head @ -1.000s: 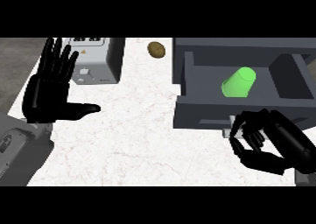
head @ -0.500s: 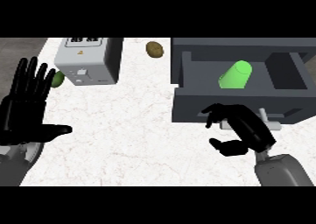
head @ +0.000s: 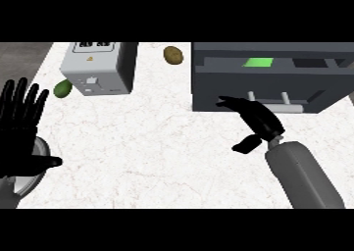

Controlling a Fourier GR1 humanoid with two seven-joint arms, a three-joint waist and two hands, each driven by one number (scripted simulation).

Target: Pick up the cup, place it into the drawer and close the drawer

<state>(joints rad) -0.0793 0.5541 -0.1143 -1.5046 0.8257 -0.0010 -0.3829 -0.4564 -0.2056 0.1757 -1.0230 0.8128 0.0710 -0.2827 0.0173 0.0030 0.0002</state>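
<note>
cup (head: 258, 62) in drawer (head: 270, 88), nearly shut | right hand (head: 253, 116) open, fingers on front | left hand (head: 16, 132) open, resting | risk: fingers slide off, drawer ajar

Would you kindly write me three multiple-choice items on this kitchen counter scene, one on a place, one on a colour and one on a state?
1. Where does the right hand show?
A. at the drawer front, beside its handle
B. on top of the toaster
C. resting at the view's left edge

2. What colour is the cup seen in the drawer?
A. red
B. green
C. white

3. How is the left hand held?
A. curled round the cup
C. pinching the potato
B. open, fingers straight and up

Answers: 1 A, its fingers reach the grey front panel next to the handle. 2 B, a bright green patch shows in the narrow opening. 3 B, it rests open at the left edge, holding nothing.
</note>
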